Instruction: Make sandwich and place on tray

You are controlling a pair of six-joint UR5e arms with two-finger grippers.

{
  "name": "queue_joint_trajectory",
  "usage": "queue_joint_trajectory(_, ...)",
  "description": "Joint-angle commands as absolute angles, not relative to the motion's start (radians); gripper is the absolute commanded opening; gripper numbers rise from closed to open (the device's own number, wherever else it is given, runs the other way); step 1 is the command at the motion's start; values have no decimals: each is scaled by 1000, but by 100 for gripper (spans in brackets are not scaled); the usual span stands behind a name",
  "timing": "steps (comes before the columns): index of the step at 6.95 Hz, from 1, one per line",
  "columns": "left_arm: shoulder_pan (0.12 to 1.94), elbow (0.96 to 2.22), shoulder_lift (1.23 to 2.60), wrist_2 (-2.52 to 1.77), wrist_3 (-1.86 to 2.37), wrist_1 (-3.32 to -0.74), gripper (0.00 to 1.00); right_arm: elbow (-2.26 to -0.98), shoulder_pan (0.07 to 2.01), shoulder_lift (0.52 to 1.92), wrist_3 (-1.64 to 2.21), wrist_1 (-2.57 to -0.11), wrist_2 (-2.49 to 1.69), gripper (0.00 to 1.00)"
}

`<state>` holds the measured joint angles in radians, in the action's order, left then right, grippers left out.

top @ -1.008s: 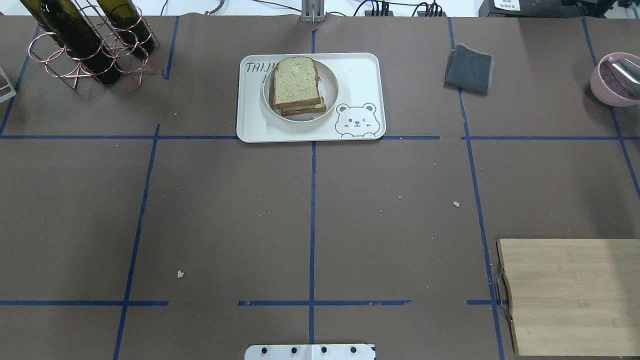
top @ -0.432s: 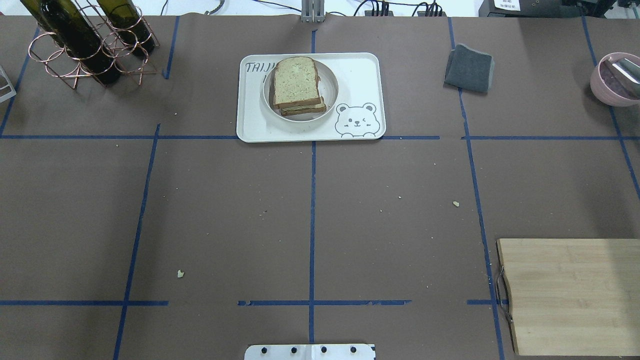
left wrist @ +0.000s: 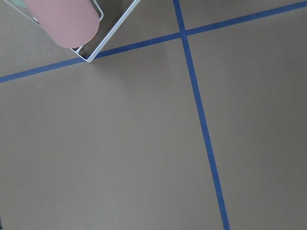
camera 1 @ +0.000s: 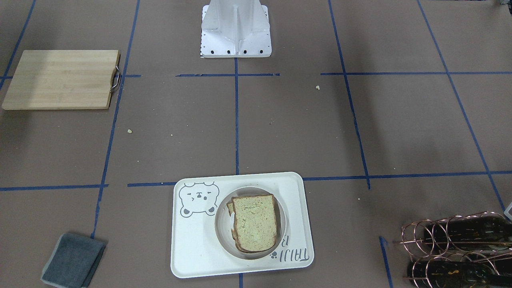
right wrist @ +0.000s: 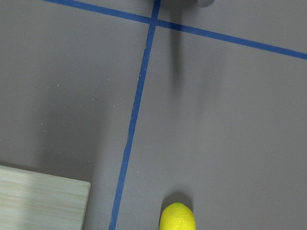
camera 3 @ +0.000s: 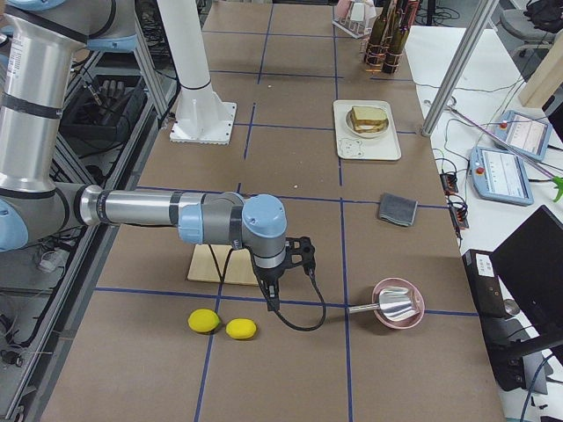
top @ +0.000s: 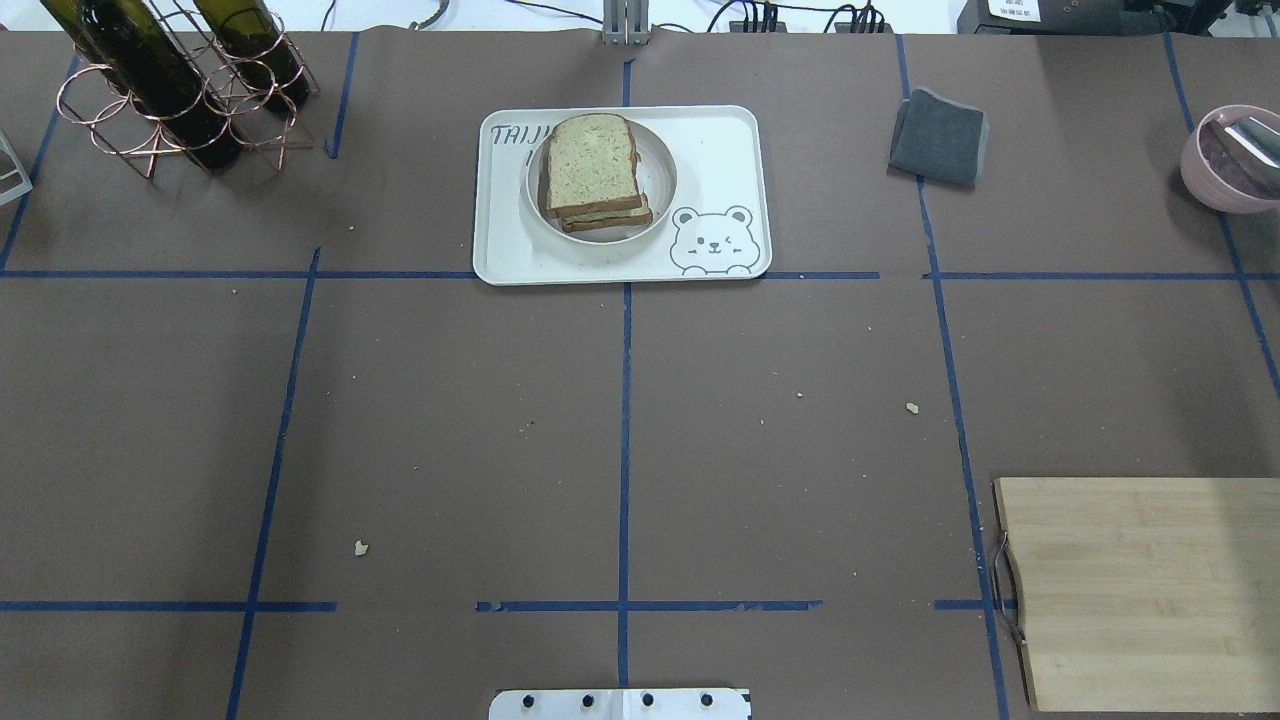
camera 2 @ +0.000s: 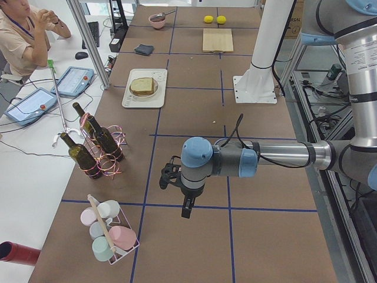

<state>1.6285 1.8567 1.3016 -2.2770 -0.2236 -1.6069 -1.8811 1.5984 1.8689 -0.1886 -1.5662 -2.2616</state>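
The sandwich [top: 592,165] is two stacked bread slices on a small round plate [top: 662,190], which rests on the off-white bear tray [top: 720,150] at the table's far middle. It also shows in the front view [camera 1: 255,222] on the tray [camera 1: 192,248]. No egg shows; the top slice covers what lies between. Neither gripper appears in the overhead or front view. The left gripper [camera 2: 186,209] hangs over bare table far to the robot's left. The right gripper [camera 3: 271,303] hangs far to its right, near two lemons. I cannot tell whether either is open or shut.
A wooden cutting board [top: 1140,590] lies at the near right. A grey cloth [top: 938,137] and a pink bowl [top: 1225,160] are at the far right. A wire rack of bottles [top: 180,90] stands far left. Lemons [camera 3: 204,321] and a cup rack [camera 2: 109,233] sit at the table ends.
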Motion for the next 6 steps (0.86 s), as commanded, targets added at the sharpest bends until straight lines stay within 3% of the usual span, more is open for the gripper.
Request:
queue_joint_trajectory(1,1628,1861,1310,-2278,-230,-1612,100,-1878,1598,1870,-187,-1566,-2261,100)
queue_joint_trajectory(6,1628,1850,1305,-2278,-230,-1612,100,-1873,1598,1878,-193,-1565,-2264,100)
